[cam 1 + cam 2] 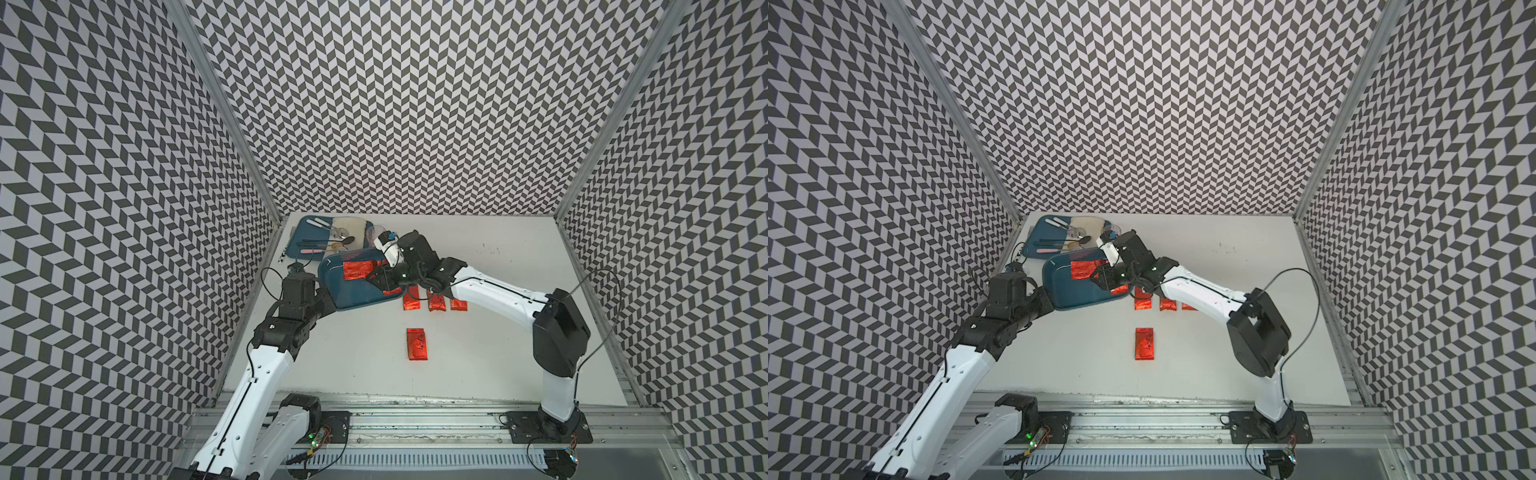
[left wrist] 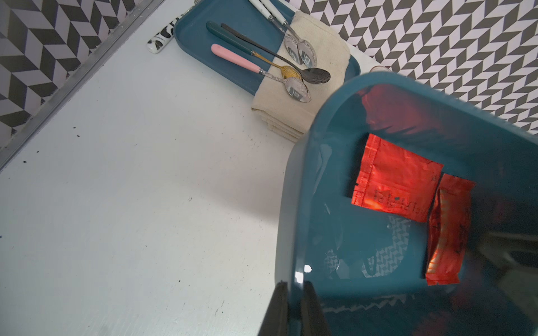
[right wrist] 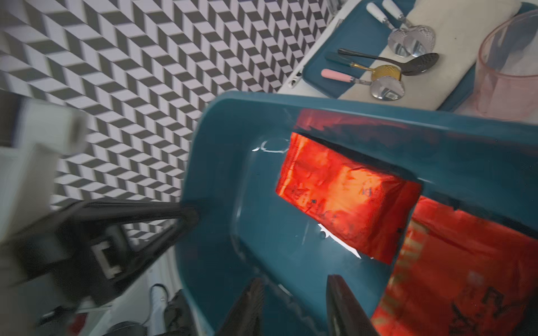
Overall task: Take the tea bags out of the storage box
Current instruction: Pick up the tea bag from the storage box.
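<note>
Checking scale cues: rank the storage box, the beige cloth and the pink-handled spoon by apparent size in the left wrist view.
1. storage box: largest, though it is also nearest the camera.
2. beige cloth.
3. pink-handled spoon: smallest.

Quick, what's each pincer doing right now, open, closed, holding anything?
Left pincer: closed on the storage box, clamping its rim.
Right pincer: open, holding nothing, above the storage box.

Six tea bags [image 2: 396,180]: two inside the storage box [image 2: 320,232], four outside it on the worktop [image 2: 145,203]. Beyond the storage box: one tray [image 2: 198,32], five spoons [image 2: 233,59], one cloth [image 2: 320,37], one clear cup [image 3: 509,72].
</note>
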{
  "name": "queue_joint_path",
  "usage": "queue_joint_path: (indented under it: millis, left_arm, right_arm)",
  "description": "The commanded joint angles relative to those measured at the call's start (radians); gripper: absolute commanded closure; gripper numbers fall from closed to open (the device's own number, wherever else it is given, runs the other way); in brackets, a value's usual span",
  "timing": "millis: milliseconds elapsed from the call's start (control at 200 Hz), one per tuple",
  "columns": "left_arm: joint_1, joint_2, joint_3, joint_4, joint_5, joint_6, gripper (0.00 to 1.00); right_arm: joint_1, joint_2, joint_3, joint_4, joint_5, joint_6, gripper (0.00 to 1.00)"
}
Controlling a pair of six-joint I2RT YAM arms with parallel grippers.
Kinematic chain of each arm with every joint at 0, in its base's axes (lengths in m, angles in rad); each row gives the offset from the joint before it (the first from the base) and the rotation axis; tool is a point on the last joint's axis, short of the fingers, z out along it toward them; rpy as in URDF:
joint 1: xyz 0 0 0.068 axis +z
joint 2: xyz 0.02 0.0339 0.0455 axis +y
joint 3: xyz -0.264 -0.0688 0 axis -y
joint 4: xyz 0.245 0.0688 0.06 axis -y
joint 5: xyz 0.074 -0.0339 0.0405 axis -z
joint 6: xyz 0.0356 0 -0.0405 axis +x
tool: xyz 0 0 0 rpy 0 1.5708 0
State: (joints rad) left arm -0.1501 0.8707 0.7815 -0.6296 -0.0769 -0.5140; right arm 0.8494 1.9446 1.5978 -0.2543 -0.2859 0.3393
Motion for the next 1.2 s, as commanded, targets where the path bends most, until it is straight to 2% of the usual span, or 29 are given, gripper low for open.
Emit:
queue_joint_path:
  millis: [0,130,320,456,586,716,1011,1197]
  left_arm:
    - [-0.006,-0.005,0.009,0.030,0.003,-0.006,1.00]
    - [-0.008,-0.005,0.009,0.030,0.002,-0.007,1.00]
    - [-0.008,-0.002,0.007,0.028,-0.001,-0.006,1.00]
    - [-0.011,-0.006,0.007,0.027,-0.005,-0.008,1.00]
    - [-0.013,0.001,0.008,0.027,-0.001,-0.007,1.00]
    - [-0.013,0.005,0.009,0.027,0.000,-0.007,1.00]
    - [-0.012,0.004,0.008,0.030,0.008,-0.003,1.00]
    - [-0.014,0.000,0.007,0.036,0.024,0.003,1.00]
  right_arm:
    - [0.055,0.001,0.029,0.036,0.180,-0.194,0.55]
    - [0.088,-0.028,-0.037,0.135,0.329,-0.406,0.49]
    - [0.132,-0.045,-0.145,0.300,0.429,-0.689,0.44]
    - [0.152,0.009,-0.104,0.288,0.570,-0.778,0.45]
    - [0.154,0.036,-0.061,0.268,0.583,-0.806,0.49]
    - [0.155,0.050,-0.036,0.251,0.544,-0.855,0.51]
    - [0.154,0.066,-0.003,0.147,0.450,-1.017,0.47]
    - [0.149,0.098,0.021,0.138,0.486,-1.062,0.48]
